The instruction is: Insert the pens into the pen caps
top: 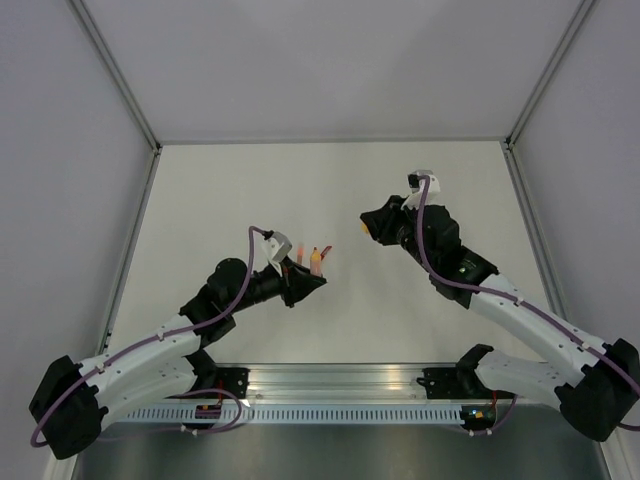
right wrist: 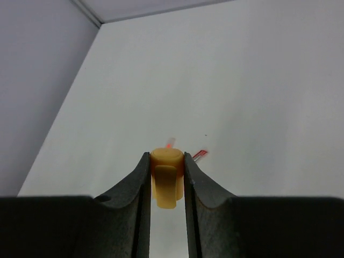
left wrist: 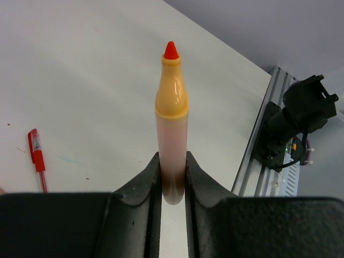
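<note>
My left gripper (left wrist: 172, 164) is shut on the lower end of an orange-pink pen (left wrist: 172, 107), which points away from the wrist with its red tip (left wrist: 171, 50) bare. From above, this gripper (top: 312, 276) and pen (top: 316, 262) sit left of the table's centre. My right gripper (right wrist: 164, 159) is shut on a stubby orange pen cap (right wrist: 166, 174), its clip facing the camera. In the top view that gripper (top: 369, 226) holds the cap (top: 366, 229) a short gap to the right of the pen. A red pen (left wrist: 37, 159) lies on the table.
The red pen (top: 326, 251) rests just beyond the left gripper, and in the right wrist view it (right wrist: 200, 155) shows past the cap. White walls enclose the table on three sides. An aluminium rail (top: 340, 385) with the arm bases runs along the near edge.
</note>
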You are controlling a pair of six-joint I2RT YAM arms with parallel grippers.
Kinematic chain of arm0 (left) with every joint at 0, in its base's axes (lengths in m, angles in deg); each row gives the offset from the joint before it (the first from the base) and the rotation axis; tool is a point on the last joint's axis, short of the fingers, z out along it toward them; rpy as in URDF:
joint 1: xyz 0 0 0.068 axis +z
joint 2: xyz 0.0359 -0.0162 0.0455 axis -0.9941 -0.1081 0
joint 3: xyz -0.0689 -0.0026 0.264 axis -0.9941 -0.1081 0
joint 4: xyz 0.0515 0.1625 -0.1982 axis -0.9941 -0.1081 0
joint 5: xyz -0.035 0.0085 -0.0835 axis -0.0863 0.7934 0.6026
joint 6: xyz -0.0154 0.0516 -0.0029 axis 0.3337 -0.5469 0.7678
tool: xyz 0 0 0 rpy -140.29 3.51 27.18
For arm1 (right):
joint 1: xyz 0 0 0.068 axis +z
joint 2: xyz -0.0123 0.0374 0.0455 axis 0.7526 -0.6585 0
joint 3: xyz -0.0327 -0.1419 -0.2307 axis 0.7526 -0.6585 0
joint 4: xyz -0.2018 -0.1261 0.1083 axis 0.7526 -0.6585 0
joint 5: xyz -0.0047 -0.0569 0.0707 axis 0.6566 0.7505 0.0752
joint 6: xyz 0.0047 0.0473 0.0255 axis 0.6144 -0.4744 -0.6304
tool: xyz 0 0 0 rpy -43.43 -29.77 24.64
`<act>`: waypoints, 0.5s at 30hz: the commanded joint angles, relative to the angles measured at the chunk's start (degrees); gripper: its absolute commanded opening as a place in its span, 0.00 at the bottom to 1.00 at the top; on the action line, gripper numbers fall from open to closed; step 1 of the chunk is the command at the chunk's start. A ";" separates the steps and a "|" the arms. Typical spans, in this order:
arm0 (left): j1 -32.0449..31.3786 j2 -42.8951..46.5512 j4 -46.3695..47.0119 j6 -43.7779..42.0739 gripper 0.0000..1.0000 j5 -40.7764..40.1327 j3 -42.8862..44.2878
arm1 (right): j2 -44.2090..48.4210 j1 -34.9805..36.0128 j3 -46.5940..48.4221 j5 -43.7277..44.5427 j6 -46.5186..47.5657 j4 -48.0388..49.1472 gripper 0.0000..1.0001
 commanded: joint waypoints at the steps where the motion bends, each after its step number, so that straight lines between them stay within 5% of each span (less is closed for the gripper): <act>1: -0.23 -0.51 3.02 2.37 0.02 1.08 2.40 | 0.83 6.36 1.88 8.62 1.58 7.41 0.00; 8: -0.23 -0.77 3.72 3.07 0.02 1.60 2.40 | -2.59 23.58 8.74 19.86 7.02 7.93 0.00; 15: -0.23 -0.51 4.17 3.60 0.02 2.57 2.31 | -6.11 28.79 13.57 24.71 9.84 8.03 0.00</act>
